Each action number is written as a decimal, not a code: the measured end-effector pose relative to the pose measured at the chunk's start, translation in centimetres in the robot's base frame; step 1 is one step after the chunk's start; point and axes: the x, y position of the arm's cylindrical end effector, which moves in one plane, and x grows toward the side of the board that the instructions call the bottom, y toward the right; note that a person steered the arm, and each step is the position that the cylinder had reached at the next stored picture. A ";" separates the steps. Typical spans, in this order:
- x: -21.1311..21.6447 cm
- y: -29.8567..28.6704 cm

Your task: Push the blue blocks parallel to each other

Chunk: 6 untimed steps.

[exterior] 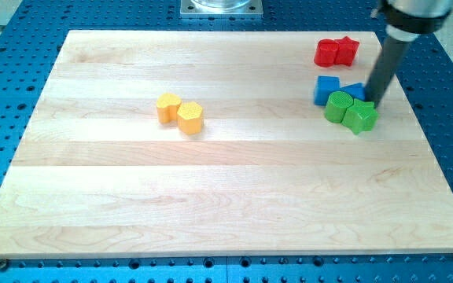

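Two yellow blocks [179, 112] touch, left of centre on the pale wooden board [211, 204]. At right: two touching red blocks [336, 52]; below, blue cube [326, 89] and second blue block [355, 91], half hidden behind green blocks [350, 112]. My tip [373, 101] touches that second blue block's right side. No jaws on this rod.

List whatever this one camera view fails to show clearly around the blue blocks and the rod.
- Second blue block: front hidden by the green blocks; only its triangular top shows.
- My tip: its very end sits behind the star-like green block, so contact is uncertain.
- Rod's upper part: cut off at the view's top.
- Blue cube-like block: lower edge hidden behind the green.
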 end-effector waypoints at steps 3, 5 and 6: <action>0.0 -16.0; -0.5 -19.6; -0.5 -19.6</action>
